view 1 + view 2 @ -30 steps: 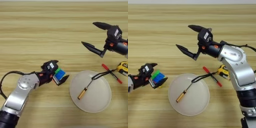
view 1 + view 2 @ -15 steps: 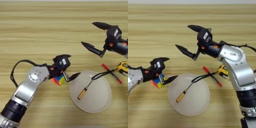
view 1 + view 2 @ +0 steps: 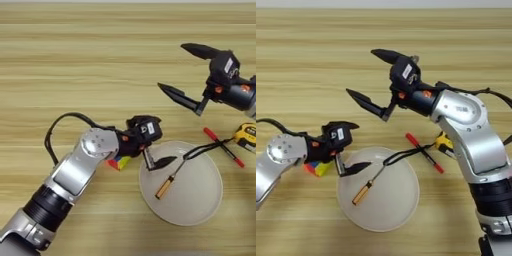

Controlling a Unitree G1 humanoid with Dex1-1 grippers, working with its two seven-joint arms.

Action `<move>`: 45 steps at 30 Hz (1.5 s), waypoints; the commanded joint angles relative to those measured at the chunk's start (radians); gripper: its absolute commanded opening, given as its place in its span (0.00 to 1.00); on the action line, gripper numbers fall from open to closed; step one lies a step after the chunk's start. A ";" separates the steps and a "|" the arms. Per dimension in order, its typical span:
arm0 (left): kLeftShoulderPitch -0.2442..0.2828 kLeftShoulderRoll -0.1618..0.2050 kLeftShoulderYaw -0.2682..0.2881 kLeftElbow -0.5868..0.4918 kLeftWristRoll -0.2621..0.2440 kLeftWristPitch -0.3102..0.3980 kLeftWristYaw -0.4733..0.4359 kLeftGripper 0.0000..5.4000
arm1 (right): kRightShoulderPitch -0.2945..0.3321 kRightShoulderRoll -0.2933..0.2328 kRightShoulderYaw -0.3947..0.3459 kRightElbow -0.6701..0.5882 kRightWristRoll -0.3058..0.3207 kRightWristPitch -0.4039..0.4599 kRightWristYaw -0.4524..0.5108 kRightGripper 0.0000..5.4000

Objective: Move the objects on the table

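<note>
The left tool [image 3: 152, 144] sits over the far-left rim of the plate [image 3: 200, 200], its two black fingers spread apart and gripping nothing; the lower fingertip reaches over the plate's edge, just beside the wooden-handled probe [image 3: 165, 187]. The cube [image 3: 119, 162] lies on the tabletop [image 3: 75, 65] just left of the plate, partly hidden behind the left tool's wrist. The probe's handle rests inside the plate, and the tape measure's black cord runs in over the far rim from across the pen [image 3: 223, 146]. The pen lies right of the plate, with the tape measure [image 3: 247, 136] just beyond it at the picture's edge. The right tool [image 3: 376, 80] hangs above the tabletop beyond the plate, fingers splayed wide, empty.
</note>
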 commanded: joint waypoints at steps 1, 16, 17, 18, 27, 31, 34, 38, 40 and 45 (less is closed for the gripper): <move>-0.023 -0.031 0.048 -0.039 -0.125 0.119 -0.060 0.99 | -0.009 -0.002 -0.001 -0.016 -0.002 0.017 -0.005 1.00; -0.150 -0.064 0.029 0.286 -0.092 0.053 -0.072 0.99 | -0.014 -0.003 -0.003 -0.022 -0.003 0.023 -0.005 1.00; -0.159 -0.069 0.021 0.320 -0.079 0.039 -0.074 0.99 | -0.014 -0.003 -0.003 -0.023 -0.003 0.024 -0.006 1.00; -0.166 -0.073 0.013 0.345 -0.067 0.026 -0.078 0.99 | -0.014 -0.003 -0.003 -0.024 -0.003 0.025 -0.006 1.00; -0.248 -0.062 -0.074 0.472 0.011 -0.079 -0.222 0.99 | -0.036 -0.005 0.000 -0.028 -0.009 0.040 -0.019 1.00; -0.270 -0.069 -0.084 0.490 0.005 -0.112 -0.304 0.99 | -0.038 -0.002 0.004 -0.037 -0.012 0.050 -0.028 1.00; -0.276 -0.071 -0.088 0.500 0.010 -0.127 -0.333 0.99 | -0.039 0.000 0.005 -0.039 -0.013 0.055 -0.032 1.00; -0.283 -0.079 -0.093 0.539 0.023 -0.152 -0.356 0.99 | -0.043 0.000 0.007 -0.039 -0.014 0.054 -0.040 1.00; -0.300 -0.091 -0.095 0.575 0.029 -0.161 -0.368 0.99 | -0.046 -0.004 0.003 -0.041 -0.012 0.055 -0.041 1.00; -0.371 -0.154 -0.107 0.768 0.073 -0.202 -0.374 0.99 | -0.052 -0.008 -0.003 -0.049 -0.010 0.061 -0.045 1.00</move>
